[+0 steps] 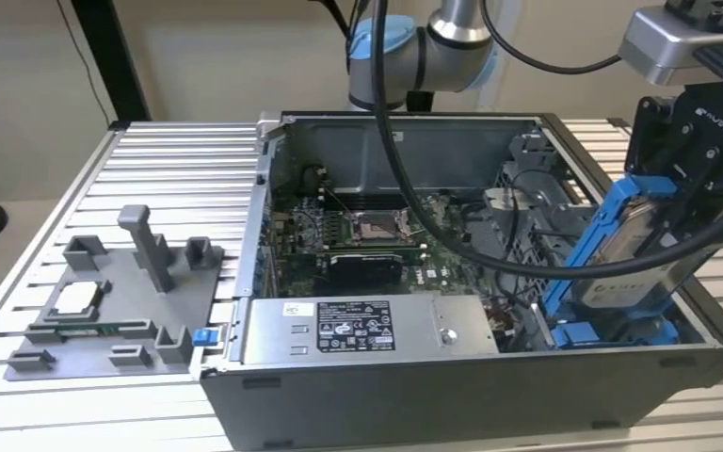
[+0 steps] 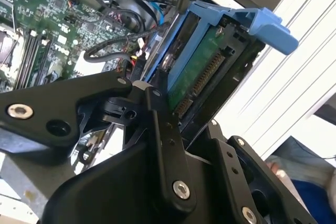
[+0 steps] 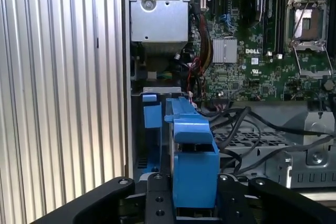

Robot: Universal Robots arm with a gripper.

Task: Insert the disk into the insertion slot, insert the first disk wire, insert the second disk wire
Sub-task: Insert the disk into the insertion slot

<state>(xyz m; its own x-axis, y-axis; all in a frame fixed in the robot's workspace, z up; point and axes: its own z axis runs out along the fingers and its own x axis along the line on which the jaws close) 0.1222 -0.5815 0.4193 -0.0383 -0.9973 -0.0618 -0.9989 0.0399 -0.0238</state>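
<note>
Above the slot at the exterior view's right end of the open computer case, my gripper is clamped across the disk. It holds the disk tilted, the lower end close to the slot's blue rails and not yet seated. I judge the disk stiff, dense and easily hurt by a knock, and its blue frame thin enough to flex, so the hold belongs on the flat sides, clear of the bare circuit board and connector.
</note>
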